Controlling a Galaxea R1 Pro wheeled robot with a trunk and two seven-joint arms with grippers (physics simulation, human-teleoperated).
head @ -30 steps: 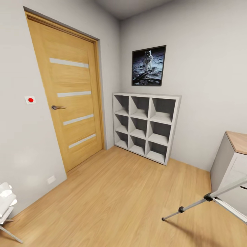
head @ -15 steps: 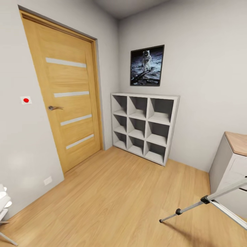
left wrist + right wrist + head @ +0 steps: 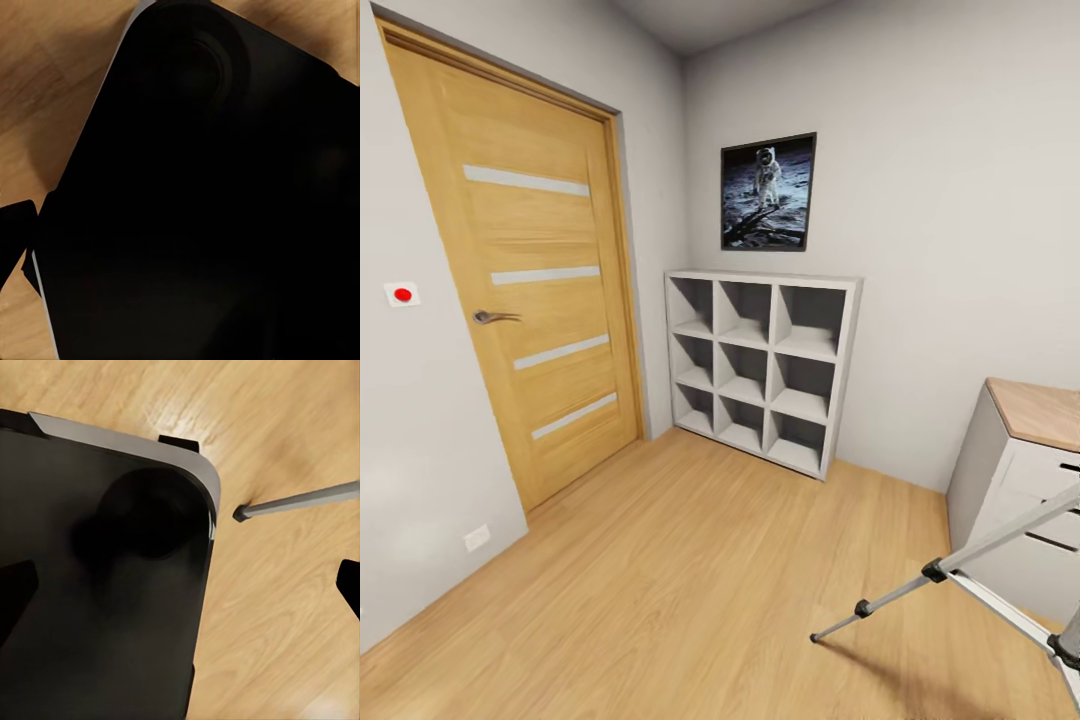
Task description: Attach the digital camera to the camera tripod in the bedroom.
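A large black body panel (image 3: 202, 195) of the robot took up most of the left wrist frame, matte and dark, with a rounded corner at the upper left, a thin pale grey edge along its left side and a faint round recess near the top. In the right wrist frame the same kind of black panel (image 3: 97, 577) occupied the left and centre, with a light grey band along its top edge curving round a rounded corner. Small black tips (image 3: 349, 585) showed at the right and left edges of that frame.
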